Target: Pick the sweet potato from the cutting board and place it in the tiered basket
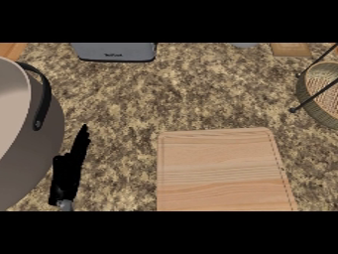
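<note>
Wood: a pale cutting board (pixel 223 171) lies flat on the speckled counter (pixel 186 94), its top bare.
Sweet potato: not visible anywhere, so its place relative to the hand cannot be told.
Left hand (pixel 70 171): black, fingers straight and released, left of the board, beside a large grey pot (pixel 18 144).
Tiered basket (pixel 332 94): woven, at the right edge, beyond the board.
Far edge: a grey appliance (pixel 114 51).

Granite counter (pixel 200 89), cutting board (pixel 223 171), pot (pixel 25 149), basket (pixel 332 96)
</note>
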You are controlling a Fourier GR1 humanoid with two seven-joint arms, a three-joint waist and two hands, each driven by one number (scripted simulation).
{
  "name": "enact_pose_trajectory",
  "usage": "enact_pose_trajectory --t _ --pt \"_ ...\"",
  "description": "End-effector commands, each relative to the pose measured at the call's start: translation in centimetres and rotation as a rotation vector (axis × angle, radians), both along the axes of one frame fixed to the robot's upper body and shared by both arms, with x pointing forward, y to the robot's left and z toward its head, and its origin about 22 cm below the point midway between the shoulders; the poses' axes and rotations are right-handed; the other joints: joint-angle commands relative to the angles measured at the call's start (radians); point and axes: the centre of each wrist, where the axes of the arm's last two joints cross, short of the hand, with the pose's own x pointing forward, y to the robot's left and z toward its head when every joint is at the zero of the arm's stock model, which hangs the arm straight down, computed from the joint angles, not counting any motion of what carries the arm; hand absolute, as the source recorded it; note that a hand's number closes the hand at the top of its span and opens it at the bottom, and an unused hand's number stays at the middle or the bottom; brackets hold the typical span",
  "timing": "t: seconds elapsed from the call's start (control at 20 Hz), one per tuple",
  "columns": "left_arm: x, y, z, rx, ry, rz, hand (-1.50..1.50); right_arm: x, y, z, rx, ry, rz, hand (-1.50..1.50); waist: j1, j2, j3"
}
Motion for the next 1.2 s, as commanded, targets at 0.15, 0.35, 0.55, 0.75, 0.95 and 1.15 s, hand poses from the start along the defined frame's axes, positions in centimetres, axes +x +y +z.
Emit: enact_pose_trajectory --t 0.15,0.35,0.55,0.75,0.95,1.15 --pt "0.6 0.6 0.0 -0.009 0.003 -0.002 0.0 3.5 2.2 -3.8 0.021 0.042 -0.03 1.5 -0.004 0.0 0.0" --pt "0.6 -0.1 -0.5 0.0 0.0 -0.017 0.0 3.9 1.6 -4.5 0.187 0.024 -0.024 1.5 0.01 0.007 0.001" --pt "0.3 -1.1 0.4 -0.004 0.005 0.011 0.0 4.0 1.9 -7.4 0.417 0.044 0.01 -1.5 -0.001 0.002 0.001" --pt "-0.2 0.1 0.1 -0.027 0.006 0.0 0.0 4.3 1.7 -6.8 0.577 -0.051 0.046 -1.5 0.003 0.002 0.001" --pt "-0.5 -1.2 -0.3 0.004 -0.014 -0.002 0.0 3.7 0.7 -6.4 0.688 -0.15 0.01 -1.5 0.008 0.007 0.002" --pt "-1.6 0.1 -1.9 0.0 0.011 0.0 0.0 1.4 -2.0 -3.8 0.678 -0.358 -0.055 -1.5 -0.009 0.002 0.001"
